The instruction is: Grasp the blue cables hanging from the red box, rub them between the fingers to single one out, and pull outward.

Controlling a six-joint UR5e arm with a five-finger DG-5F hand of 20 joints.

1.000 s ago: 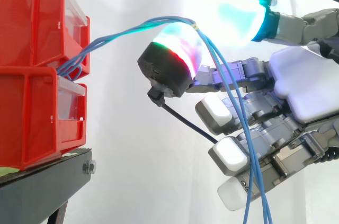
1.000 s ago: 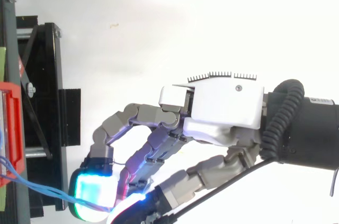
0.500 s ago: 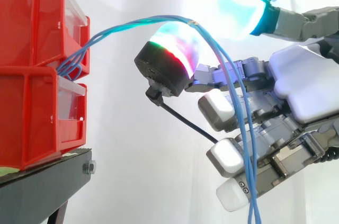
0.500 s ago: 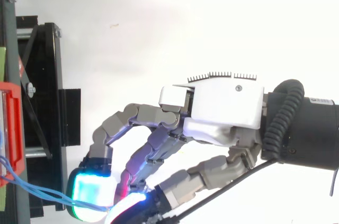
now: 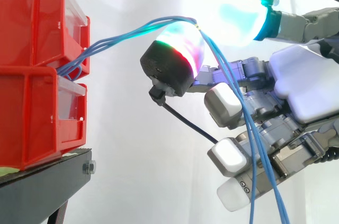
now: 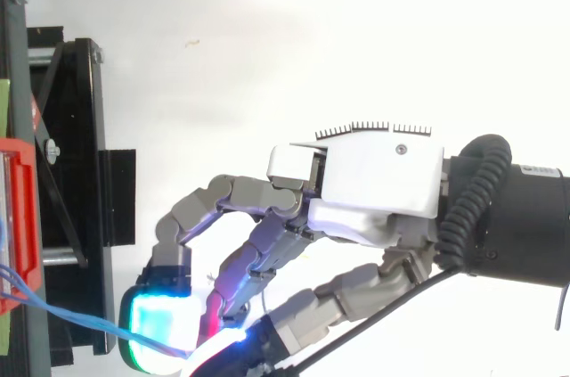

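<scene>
Thin blue cables (image 5: 132, 32) come out of the stacked red boxes (image 5: 37, 70) at the left and arch to the right. They pass between two glowing pads of my hand (image 5: 307, 86): a green-cyan one (image 5: 233, 9) above and a red-green one (image 5: 177, 57) below. Pinched there, the cables then drop down in front of the curled white-tipped fingers (image 5: 225, 105) and spread apart toward the bottom edge. From above, the blue cables (image 6: 80, 322) run from the red box (image 6: 20, 217) to the glowing pad (image 6: 160, 328), with the hand (image 6: 374, 190) curled over them.
The red boxes rest on a black stand (image 5: 42, 187), whose black frame (image 6: 71, 172) lies along the left edge of the top view. A white curtain backs the scene.
The lower glowing pad has shifted slightly right and up against the upper one. The hanging cable ends have swung and spread further apart at the bottom.
</scene>
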